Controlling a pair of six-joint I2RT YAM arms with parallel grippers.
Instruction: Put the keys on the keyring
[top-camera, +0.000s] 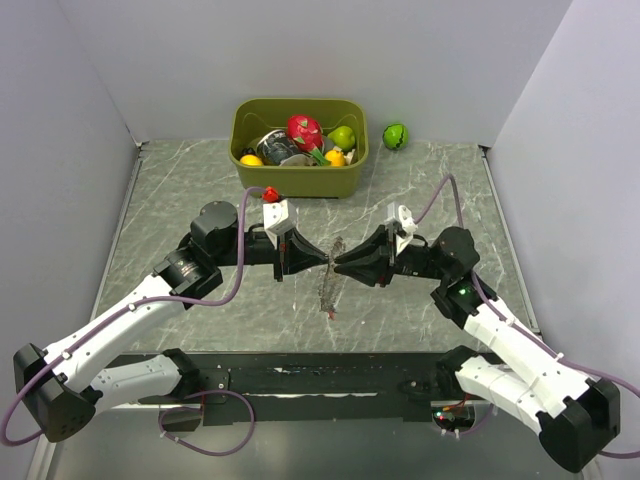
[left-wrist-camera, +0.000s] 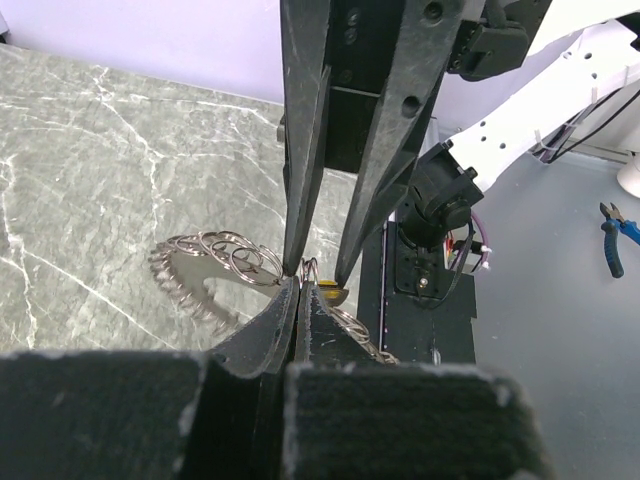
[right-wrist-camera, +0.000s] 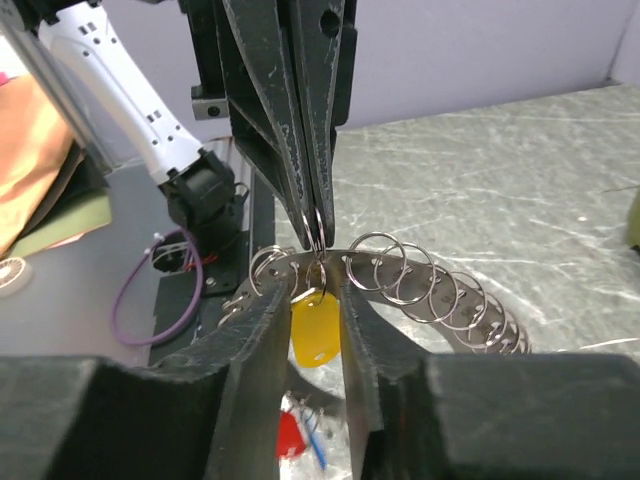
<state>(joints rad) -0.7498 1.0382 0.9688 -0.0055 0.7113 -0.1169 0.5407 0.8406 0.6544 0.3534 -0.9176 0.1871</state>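
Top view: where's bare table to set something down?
Free: table left of the bin up to the left wall; also right of the bin, in front of the green ball. Crowded: centre, where left tool and right tool meet at the keyring.

Soft, even light came from overhead, leaving the marbled desk (top-camera: 180, 190) bright, with only faint shadows under the arms. From above, the keyring (top-camera: 329, 278) read as a thin, blurred streak. In the 2 wrist views the near pads of the left pincer (left-wrist-camera: 300, 288) and right pincer (right-wrist-camera: 315, 290) were dark and out of focus, while the metal loops glinted.
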